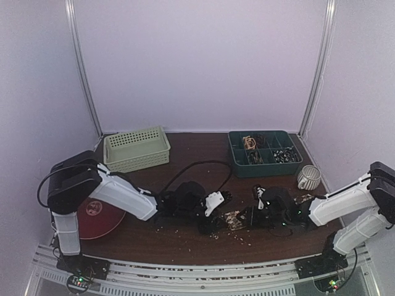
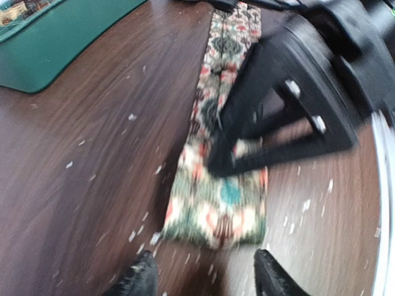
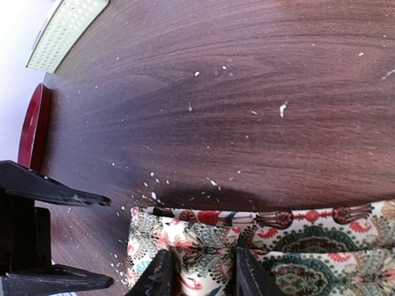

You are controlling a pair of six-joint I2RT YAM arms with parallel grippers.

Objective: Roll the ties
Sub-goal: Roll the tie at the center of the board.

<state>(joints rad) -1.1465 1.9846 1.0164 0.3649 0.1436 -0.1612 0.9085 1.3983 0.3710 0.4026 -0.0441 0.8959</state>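
One tie (image 1: 235,220) with a busy cream, red and green pattern lies flat on the brown table between the two arms. In the left wrist view the tie (image 2: 216,203) runs away from me, its folded end just ahead of my left gripper (image 2: 205,277), which is open and empty. My left gripper (image 1: 221,209) sits left of the tie. My right gripper (image 3: 203,274) is shut on the tie (image 3: 265,237) near its folded end; its fingers (image 2: 271,111) converge on the cloth in the left wrist view. My right gripper (image 1: 250,216) is at the tie's right side.
A pale green basket (image 1: 136,148) stands at the back left, and a teal divided tray (image 1: 264,153) with small items at the back right. A white ribbed cup (image 1: 308,177) is near the right arm. A red plate (image 1: 99,219) lies by the left arm. Pale crumbs lie around the tie.
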